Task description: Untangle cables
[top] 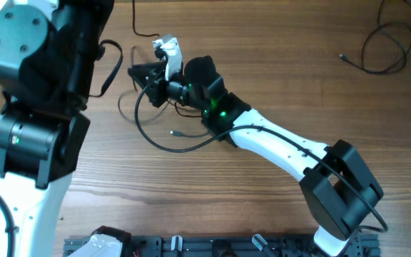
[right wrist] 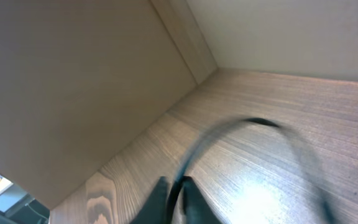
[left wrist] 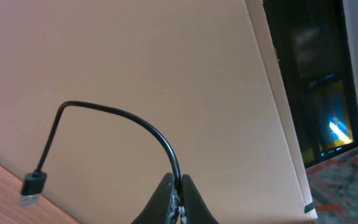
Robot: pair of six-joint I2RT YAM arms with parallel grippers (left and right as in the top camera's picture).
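1. The left gripper (left wrist: 177, 199) is clamped tight on a thin cable (left wrist: 123, 115), which arcs away to its plug (left wrist: 33, 186) at the free end.
2. The right gripper (right wrist: 174, 198) is pinched shut on a blurred cable (right wrist: 253, 123), high over the tabletop (top: 262, 207) near the far edge, left of centre.
3. A loose cable (top: 387, 46) lies coiled by the far right corner.
4. Risk: drawing both grips apart could cinch a knot, and wire this thin could slip from the fingers.
5. The tabletop is smooth wood-grain. Beige walls (left wrist: 166, 50) stand behind it, with a dark opening (left wrist: 309, 81).
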